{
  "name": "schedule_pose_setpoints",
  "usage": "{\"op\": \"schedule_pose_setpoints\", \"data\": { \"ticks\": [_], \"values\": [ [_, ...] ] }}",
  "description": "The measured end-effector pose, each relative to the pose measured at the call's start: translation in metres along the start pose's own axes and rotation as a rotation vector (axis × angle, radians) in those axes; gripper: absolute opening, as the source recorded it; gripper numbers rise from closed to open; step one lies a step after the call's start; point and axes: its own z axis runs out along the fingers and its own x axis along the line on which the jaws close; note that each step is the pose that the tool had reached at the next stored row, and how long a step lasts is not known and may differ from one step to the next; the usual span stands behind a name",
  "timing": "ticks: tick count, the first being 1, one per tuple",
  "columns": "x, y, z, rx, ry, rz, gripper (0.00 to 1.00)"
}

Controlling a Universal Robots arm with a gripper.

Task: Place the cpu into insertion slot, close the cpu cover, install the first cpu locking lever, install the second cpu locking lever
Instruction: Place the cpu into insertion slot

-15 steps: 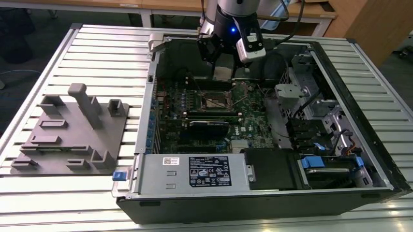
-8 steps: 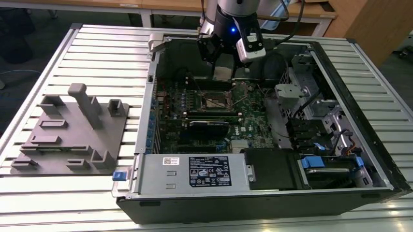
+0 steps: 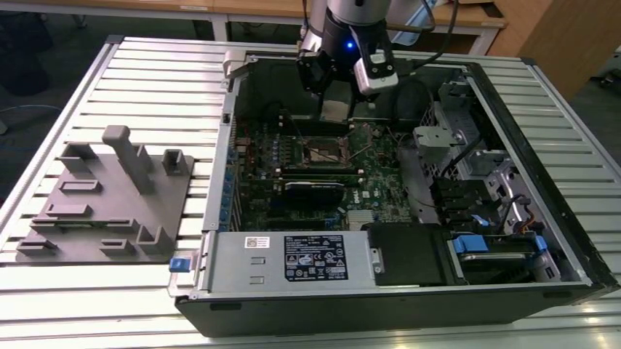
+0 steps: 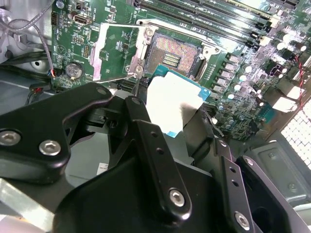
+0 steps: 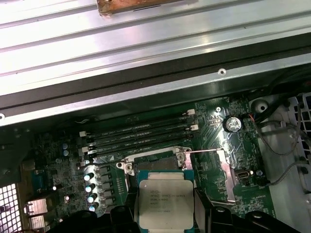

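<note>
Gripper (image 3: 335, 109): clenched on the cpu (image 5: 165, 204), inside the open computer case (image 3: 388, 313).
Cpu: hung just above the insertion slot (image 4: 174, 56), not touching it.
Insertion slot: uncovered, contacts exposed.
Cpu cover (image 4: 99, 56): lay swung open beside the insertion slot.

Place: a robotics lab or test workshop, set up for computer assembly.
Bench: a slatted aluminium table (image 3: 145, 73), built of ribbed metal profiles like a rig stand.
Work piece: an open computer case (image 3: 388, 305) lay on its side on the table, with its motherboard (image 3: 321, 171) bare.
Machine: a robot arm (image 3: 354, 18) hung over the case, its gripper (image 3: 335, 106) clamped on the cpu (image 5: 164, 206).
Fixture: a grey plate (image 3: 97, 211) with pegs and pockets lay beside the case, on the exterior view's left.
Surroundings: wooden desks (image 3: 243, 9) stood behind the table.
</note>
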Motion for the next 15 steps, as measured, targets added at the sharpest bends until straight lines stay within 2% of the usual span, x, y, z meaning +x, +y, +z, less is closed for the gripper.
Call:
{"op": "schedule_pose_setpoints", "data": {
  "ticks": [15],
  "values": [
    [0.0,0.0,0.0,-0.0003,-0.0011,0.011,0.54]
  ]
}}
